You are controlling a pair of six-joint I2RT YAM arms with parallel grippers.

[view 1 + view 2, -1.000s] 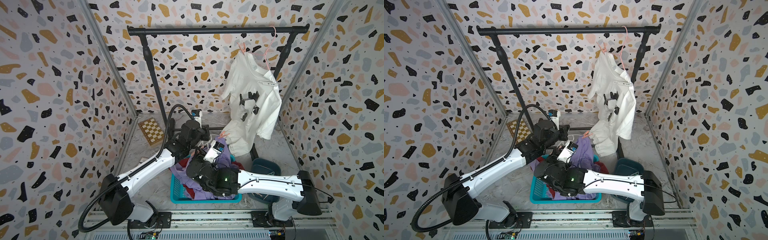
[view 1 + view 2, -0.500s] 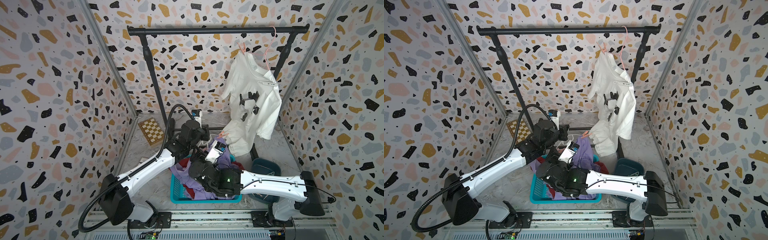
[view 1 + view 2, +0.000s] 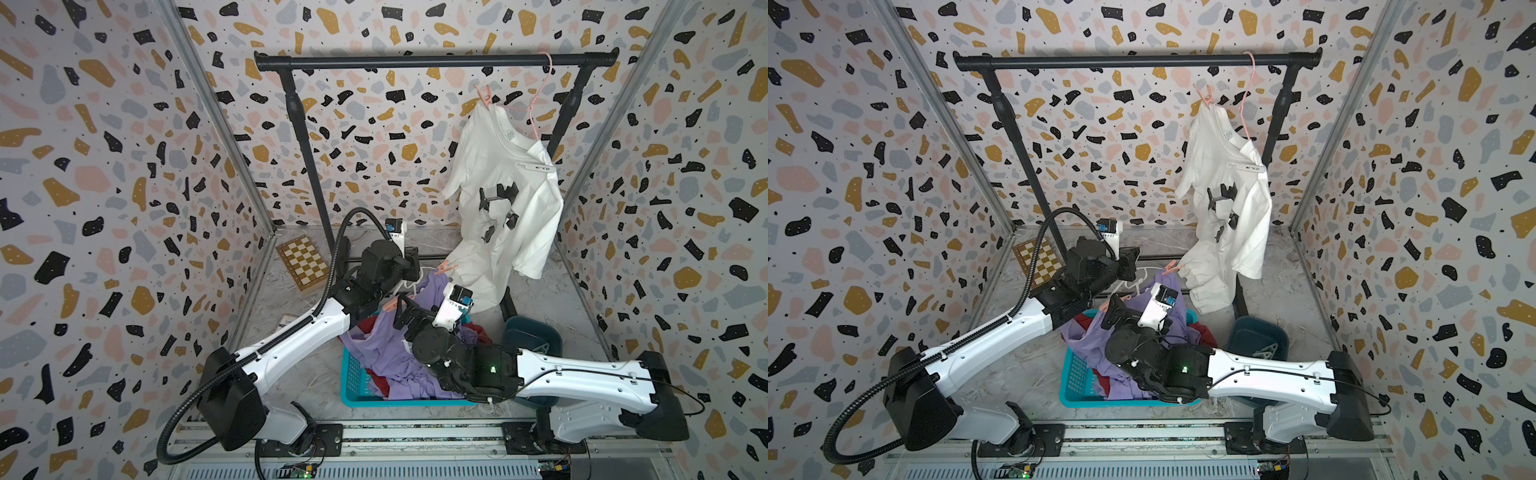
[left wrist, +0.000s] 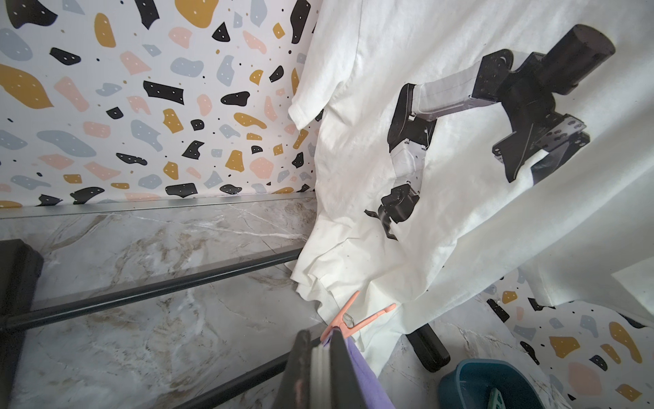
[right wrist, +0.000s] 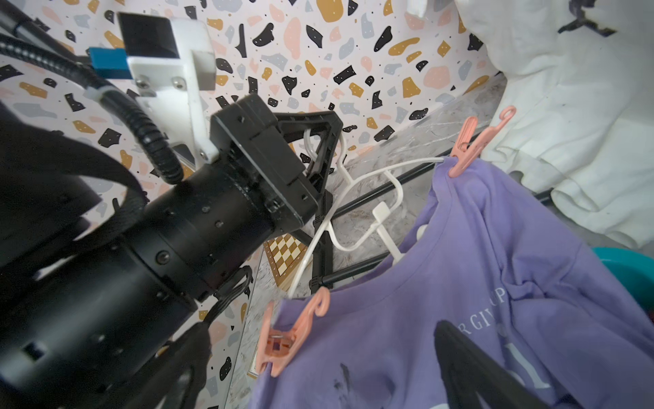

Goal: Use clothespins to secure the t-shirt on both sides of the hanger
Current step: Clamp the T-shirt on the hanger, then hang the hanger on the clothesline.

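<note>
Left gripper [image 5: 320, 141] pinches the hanger [image 5: 354, 180] at its neck. Shirt [image 5: 460, 265] hangs on it, far peg [image 5: 470, 145] on the hanger's far end, near peg [image 5: 283, 340] on its near end, lying crosswise, just beside the right gripper [image 3: 405, 307], jaws spread; right arm nearer

Twin high top views toward the rack [image 3: 415, 62]; close wrist views, peach clothespin [image 4: 339, 325] in both.

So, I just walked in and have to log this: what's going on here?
The left gripper is shut on the white hanger carrying the purple t-shirt above the teal basket. Pink clothespins grip both shoulders: the far clothespin and the near clothespin. The right gripper stands open by the near clothespin. A white t-shirt hangs on the rack.
</note>
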